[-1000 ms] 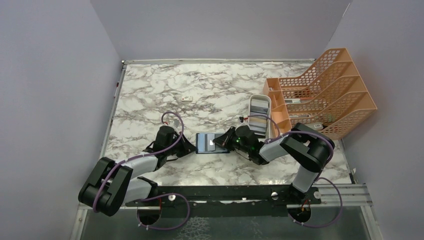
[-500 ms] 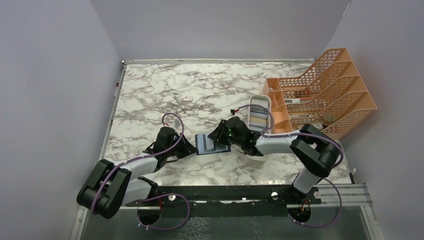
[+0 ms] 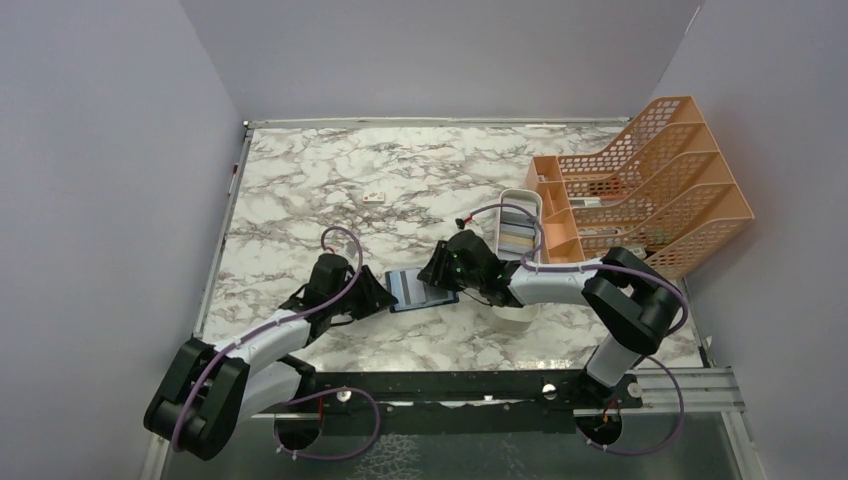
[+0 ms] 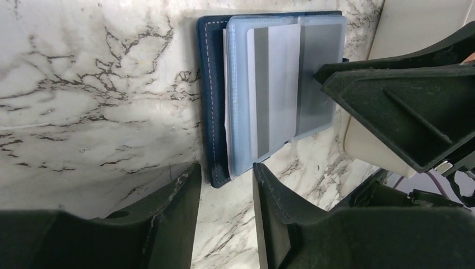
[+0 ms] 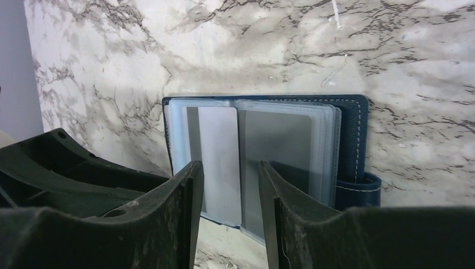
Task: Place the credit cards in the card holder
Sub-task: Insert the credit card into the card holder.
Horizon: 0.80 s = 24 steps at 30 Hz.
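The open card holder (image 3: 412,290), long axis nine-to-three, lies at three o'clock of the left gripper (image 3: 376,298) and eight o'clock of the nearer right gripper (image 3: 438,275). Both are narrowly parted and empty.

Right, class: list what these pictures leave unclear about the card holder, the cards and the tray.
- Top view: card holder too small to see inside its sleeves.
- Right wrist view: right gripper hides the holder's near edge.
- Left wrist view: the same gripper covers the holder's right side.
- Top view: right arm crosses the white tray; contents unclear.
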Each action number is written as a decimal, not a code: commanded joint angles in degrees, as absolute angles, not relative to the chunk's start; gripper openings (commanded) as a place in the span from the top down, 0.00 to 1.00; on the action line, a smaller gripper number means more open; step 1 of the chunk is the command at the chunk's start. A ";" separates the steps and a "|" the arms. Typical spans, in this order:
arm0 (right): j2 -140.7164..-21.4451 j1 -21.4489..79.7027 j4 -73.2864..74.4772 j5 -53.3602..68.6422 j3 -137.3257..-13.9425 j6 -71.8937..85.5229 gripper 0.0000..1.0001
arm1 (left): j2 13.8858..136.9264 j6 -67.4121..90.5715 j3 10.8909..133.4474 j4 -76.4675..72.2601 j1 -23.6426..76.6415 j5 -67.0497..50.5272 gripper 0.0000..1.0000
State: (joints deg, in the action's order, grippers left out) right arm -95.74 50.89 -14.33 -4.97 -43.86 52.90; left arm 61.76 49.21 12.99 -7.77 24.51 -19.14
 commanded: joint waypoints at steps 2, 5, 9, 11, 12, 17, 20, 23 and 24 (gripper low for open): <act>-98.92 51.22 -16.98 -1.11 -44.55 52.77 0.54 | 62.16 46.76 14.84 -4.92 24.81 -15.50 0.55; -100.24 51.37 -17.68 -0.09 -44.99 53.10 0.55 | 63.28 46.01 14.71 -6.34 24.79 -15.90 0.53; -101.31 51.91 -19.18 1.30 -46.13 52.25 0.56 | 64.10 45.07 14.14 -10.48 24.78 -18.09 0.53; -101.73 52.17 -19.62 2.07 -46.39 52.61 0.57 | 64.24 44.79 13.97 -11.58 24.79 -19.00 0.53; -101.90 52.18 -20.50 2.54 -46.09 52.96 0.57 | 64.20 44.68 13.95 -11.86 24.84 -19.14 0.53; -103.46 52.29 -24.64 5.84 -45.69 55.22 0.58 | 64.02 44.84 13.94 -13.11 24.79 -19.38 0.53; -104.16 52.29 -26.97 7.19 -45.51 55.41 0.58 | 64.82 44.57 14.25 -13.42 24.80 -19.71 0.53; -104.25 52.29 -27.96 7.85 -45.53 54.51 0.59 | 65.58 44.55 14.37 -13.63 24.81 -20.01 0.53; -104.12 52.29 -28.75 8.16 -45.26 54.15 0.59 | 65.57 44.56 14.20 -13.81 24.80 -19.98 0.53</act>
